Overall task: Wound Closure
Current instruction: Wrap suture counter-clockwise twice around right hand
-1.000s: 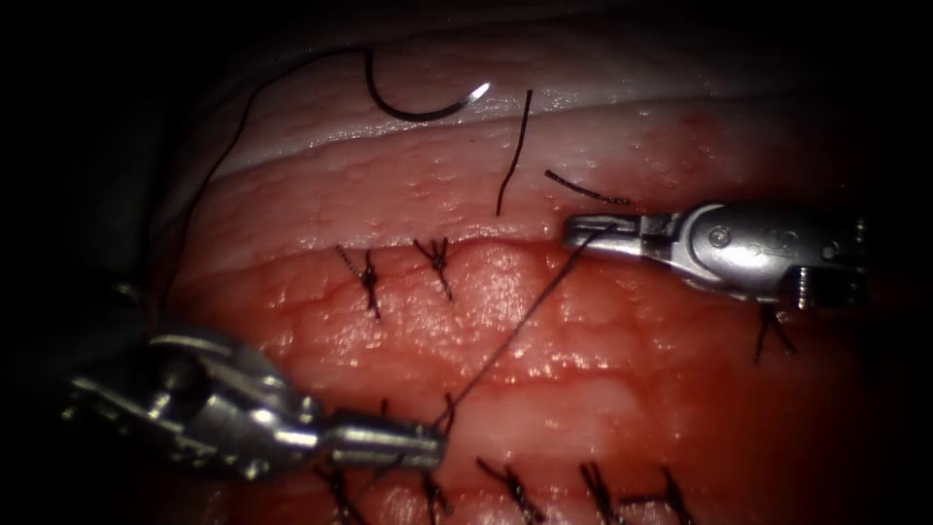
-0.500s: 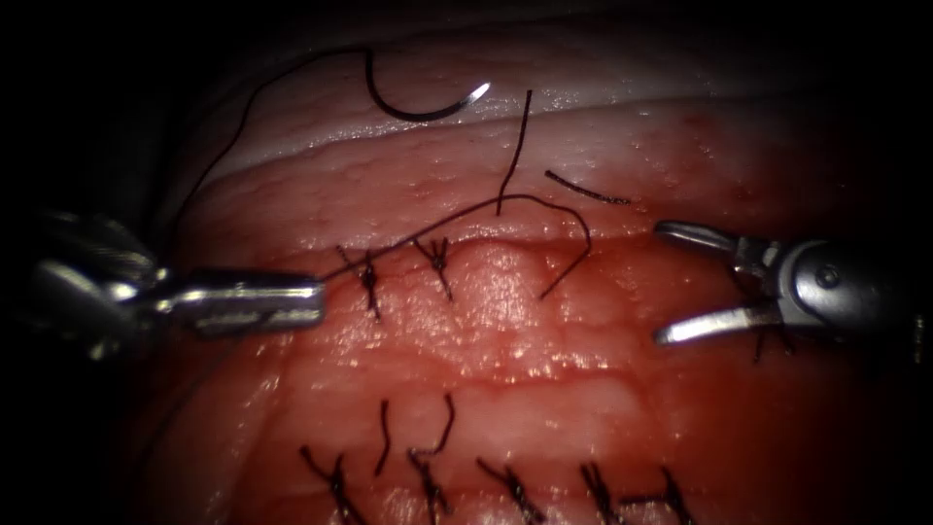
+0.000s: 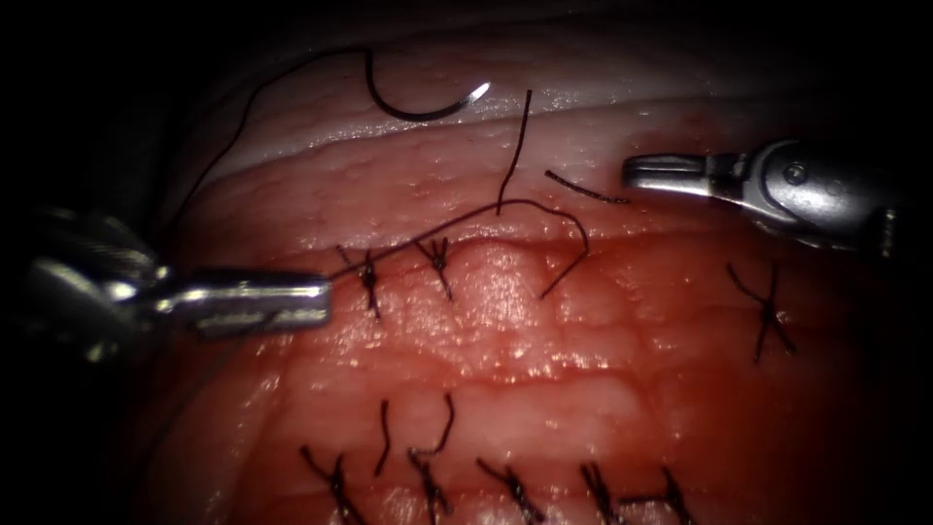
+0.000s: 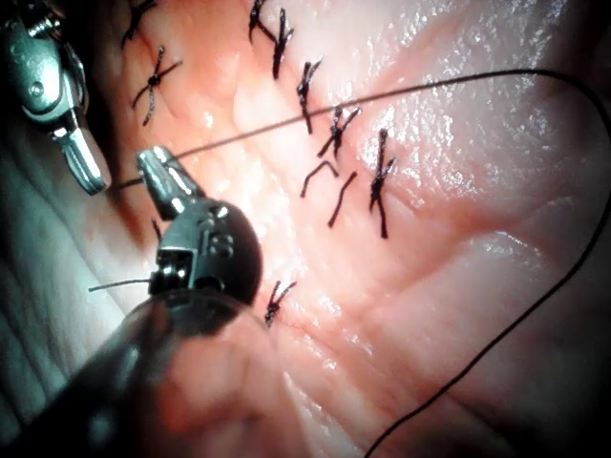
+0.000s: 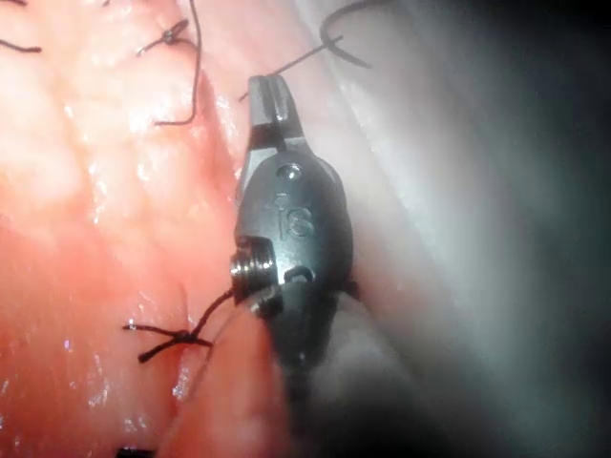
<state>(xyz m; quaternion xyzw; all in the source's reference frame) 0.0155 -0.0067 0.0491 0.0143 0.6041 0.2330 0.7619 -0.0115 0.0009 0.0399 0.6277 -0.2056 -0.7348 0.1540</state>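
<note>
- Dark and curved, the needle (image 3: pixel 420 105) lies free on the pale upper band of the tissue (image 3: pixel 583 321), above the cut, its bright tip to the right; neither tool holds it and it is not in the tissue.
- Thread (image 3: pixel 486 209) runs from the needle's blunt end in a long arc to the left, down toward the left tool.
- Left tool (image 3: pixel 326 299) sits on the left, its fingers clenched on the thread; from them the strand passes right over two knots (image 3: pixel 369 277), arches up, then hooks down to a loose end.
- Right tool (image 3: pixel 630 173) hangs at the upper right, fingers clenched together and grasping nothing, just beside a short cut end (image 3: pixel 586 189).
- Another cut end (image 3: pixel 515 151) stands nearly upright below the needle's tip.
- Red fluid (image 3: pixel 544 389) wets the tissue's middle; a row of knots (image 3: pixel 505 486) lines the lower edge, and a crossed knot (image 3: pixel 768 311) lies at the right.
- Left wrist view: the left tool (image 4: pixel 148 164) with the thread (image 4: pixel 382 95) leaving its tip in a wide slack loop across the stitches, the right tool (image 4: pixel 91 176) close by.
- Right wrist view: the right tool (image 5: pixel 272 95) closed and empty, a knot (image 5: pixel 177 336) beside its wrist.
</note>
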